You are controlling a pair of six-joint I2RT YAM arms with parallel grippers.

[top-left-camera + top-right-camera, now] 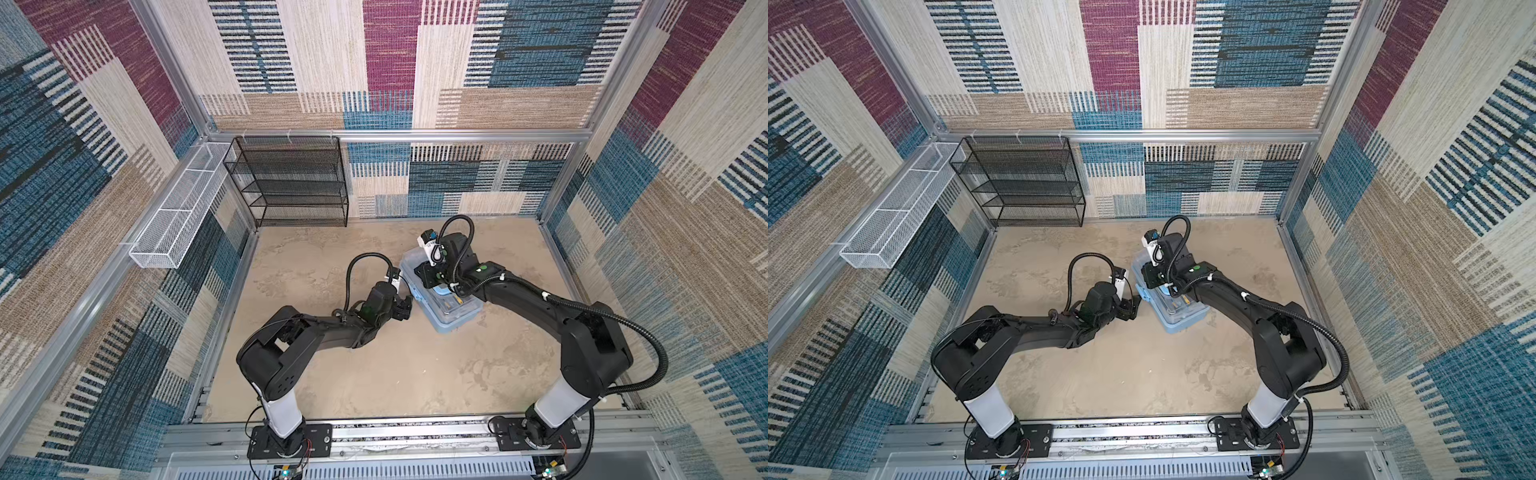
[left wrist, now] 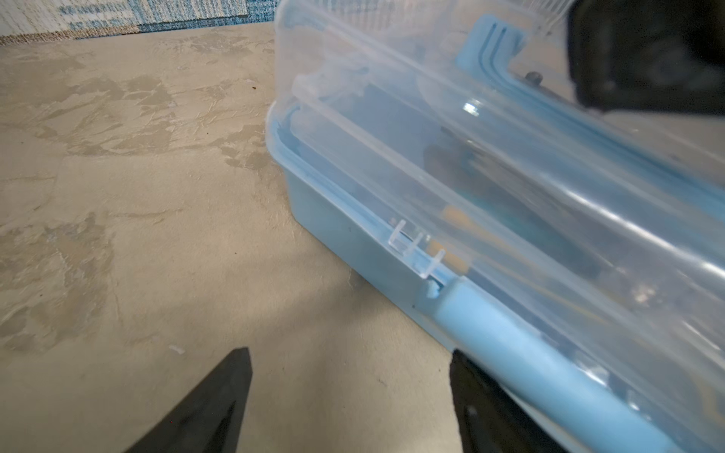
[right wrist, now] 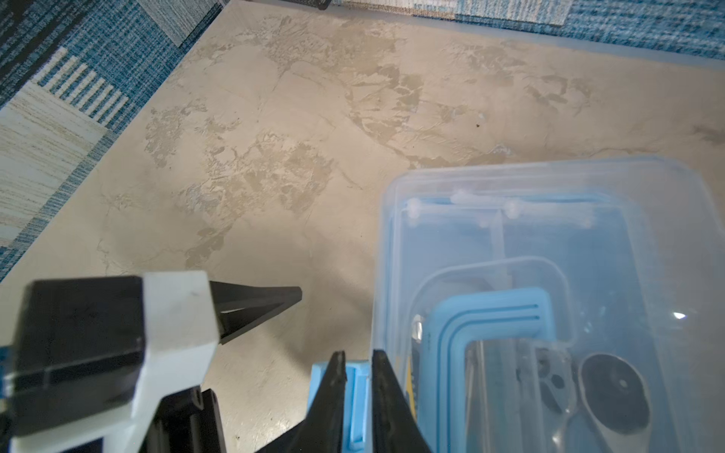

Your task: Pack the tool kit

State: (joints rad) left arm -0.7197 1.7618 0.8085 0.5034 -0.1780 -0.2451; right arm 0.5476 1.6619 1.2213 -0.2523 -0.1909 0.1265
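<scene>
The sandy desk (image 1: 374,374) is bare on the robot's side, with a matt, mottled surface like trowelled plaster. The left arm (image 1: 316,328) reaches low across it. The left jaws are wide open and hold nothing. They are black tapered wedges, one tip just beside the latch side of the box and the other over bare desk. I judge they are parked there to brace the box if it slides.

The toolbox (image 1: 446,326) sits on the desk a little right of the middle, skewed to the desk's edges. Its base is smooth, pale blue plastic with rounded corners. The clear lid (image 3: 549,219) lies down over it, glossy and faintly cloudy. The blue handle (image 3: 490,310), ribbed and bent square, is folded flat on the lid. Through the clear plastic I can see a round metal tool head (image 3: 612,396) and a strip of yellow (image 3: 412,376), so the tools appear to be inside already.

The right arm (image 1: 519,297) comes over the box from above. The right jaws are drawn in narrow above the box, near the blue latch (image 3: 357,384), a thick rounded bar on the box's long side. They don't hold it yet, and are probably there to press it home and lock the lid. If so, the packing looks close to finished.

At the far wall stands a black wire-mesh rack (image 1: 291,183), and a long white mesh basket (image 1: 178,216) hangs along the left wall, both well apart from the work.
</scene>
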